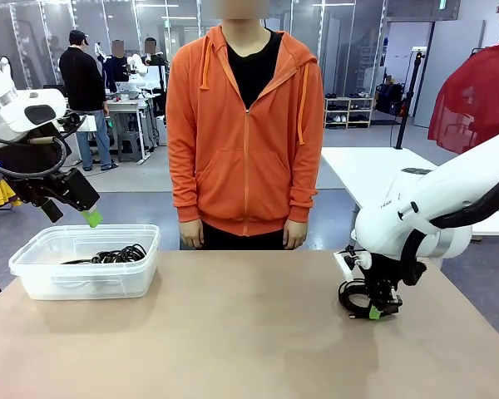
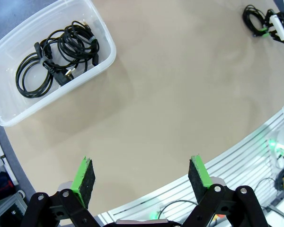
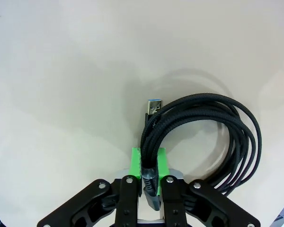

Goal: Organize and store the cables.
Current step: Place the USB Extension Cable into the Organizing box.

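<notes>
Right fingers (image 3: 149,163) clamp one strand bundle of a coiled cable (image 3: 213,137) lying on the bench (image 1: 233,332); left fingers (image 2: 141,177) hang open. Lifting straight and slowly should keep loops from snagging before the bin (image 1: 33,278).

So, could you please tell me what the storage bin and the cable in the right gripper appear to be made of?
The storage bin looks like translucent, slightly frosted plastic: the coiled cables inside show through its walls. The USB cable pinched in the right gripper seems to have a matte black braided jacket, probably woven fabric, given its fine crosshatch texture. Its plug tip looks like shiny metal with a blue insert.
</notes>
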Controlling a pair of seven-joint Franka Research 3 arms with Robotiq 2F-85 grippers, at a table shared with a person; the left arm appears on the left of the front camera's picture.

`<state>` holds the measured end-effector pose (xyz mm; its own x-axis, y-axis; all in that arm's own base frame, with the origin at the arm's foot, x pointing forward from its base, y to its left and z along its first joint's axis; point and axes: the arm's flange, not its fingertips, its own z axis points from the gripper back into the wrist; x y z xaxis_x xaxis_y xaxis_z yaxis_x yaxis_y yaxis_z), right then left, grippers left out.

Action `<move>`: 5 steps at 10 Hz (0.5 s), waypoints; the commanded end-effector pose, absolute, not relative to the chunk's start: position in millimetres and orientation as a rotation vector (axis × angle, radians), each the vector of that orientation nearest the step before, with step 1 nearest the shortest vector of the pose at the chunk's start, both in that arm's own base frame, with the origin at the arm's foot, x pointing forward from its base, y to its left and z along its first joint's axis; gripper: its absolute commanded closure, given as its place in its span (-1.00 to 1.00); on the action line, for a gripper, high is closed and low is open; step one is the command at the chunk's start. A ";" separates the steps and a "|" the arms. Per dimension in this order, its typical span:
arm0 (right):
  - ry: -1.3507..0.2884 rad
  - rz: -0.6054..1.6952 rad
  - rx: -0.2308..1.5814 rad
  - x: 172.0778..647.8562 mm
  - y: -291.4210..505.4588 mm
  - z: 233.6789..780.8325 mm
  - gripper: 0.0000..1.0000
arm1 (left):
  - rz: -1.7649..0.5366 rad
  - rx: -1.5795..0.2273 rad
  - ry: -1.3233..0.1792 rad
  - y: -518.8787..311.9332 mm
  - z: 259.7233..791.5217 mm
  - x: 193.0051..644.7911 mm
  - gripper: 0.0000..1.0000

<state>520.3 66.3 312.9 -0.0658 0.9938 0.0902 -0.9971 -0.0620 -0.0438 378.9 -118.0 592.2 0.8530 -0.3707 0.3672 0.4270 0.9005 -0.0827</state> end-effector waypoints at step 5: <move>-0.092 1.623 0.004 505.6 84.5 384.8 1.00 | -0.406 -0.167 -0.338 -119.1 597.2 380.7 -1.00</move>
<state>509.0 79.5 372.7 -0.0844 0.9926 0.0869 -0.9938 -0.0776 -0.0797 379.0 -118.0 592.2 0.8531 -0.3707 0.3672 0.4269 0.9005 -0.0827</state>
